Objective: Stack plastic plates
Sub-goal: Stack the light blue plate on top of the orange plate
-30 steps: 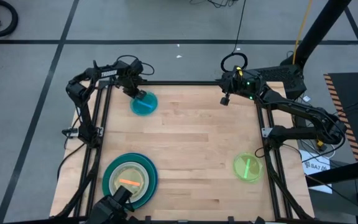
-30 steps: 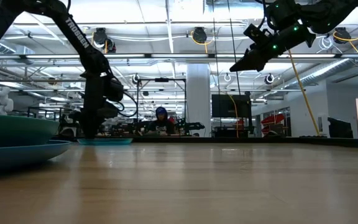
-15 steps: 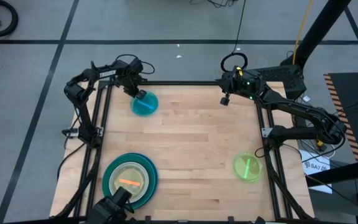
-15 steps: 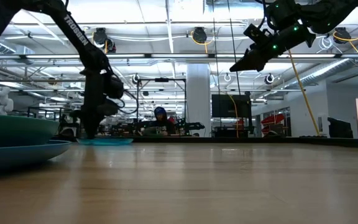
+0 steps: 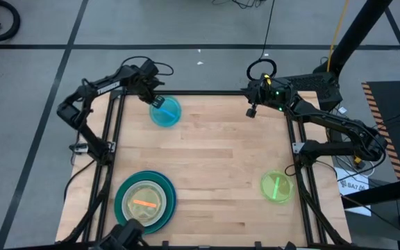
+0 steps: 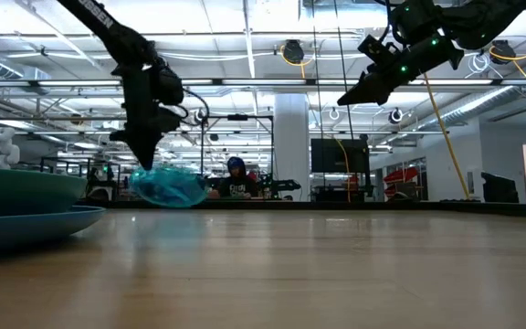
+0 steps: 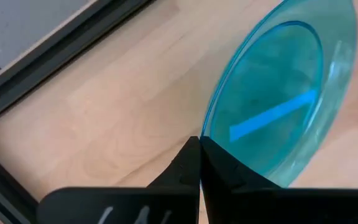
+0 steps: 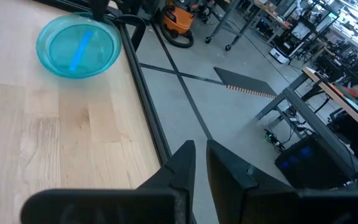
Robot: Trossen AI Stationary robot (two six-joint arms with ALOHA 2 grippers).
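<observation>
A small translucent cyan plate hangs over the table's far left part; it also shows in the low view and the right wrist view. My left gripper is shut on it. A stack of plates sits at the near left, with a large blue plate lowest, a teal one on it and a pale one inside. A lime green plate lies flat at the table's right edge. My right gripper is shut and empty, high over the far right part of the table. My left gripper pinches the cyan plate's rim between its two fingers, on the plate's far left side. The fingers come from above, pointing down. The plate hangs tilted below the fingers, lifted clear of the table.
A black frame rail runs along the table's far edge, with more rails down both sides. The bare wooden middle of the table lies between the stack and the lime green plate.
My left gripper has risen and gone a little toward the table's right edge, now shut on the cyan plate. The plate, flat on the table before, is now lifted clear and tilted.
</observation>
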